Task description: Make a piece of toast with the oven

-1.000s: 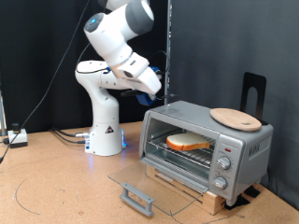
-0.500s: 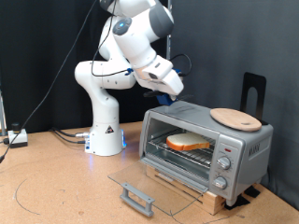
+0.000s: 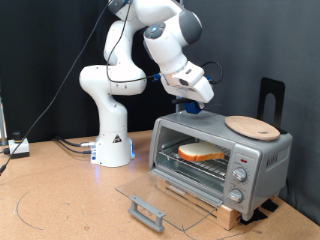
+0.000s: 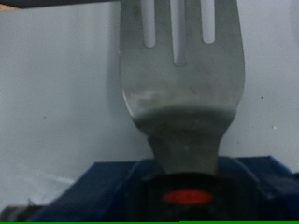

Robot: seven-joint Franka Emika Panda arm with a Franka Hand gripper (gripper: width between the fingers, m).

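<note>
Toast (image 3: 201, 152) on rack inside open oven (image 3: 262, 155); pincer (image 3: 192, 108) above oven.

No legible text (anywhere) here

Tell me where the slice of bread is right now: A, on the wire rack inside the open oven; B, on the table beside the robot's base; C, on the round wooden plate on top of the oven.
A: the piece of toast lies on the rack inside the oven, whose glass door is folded down.
</note>
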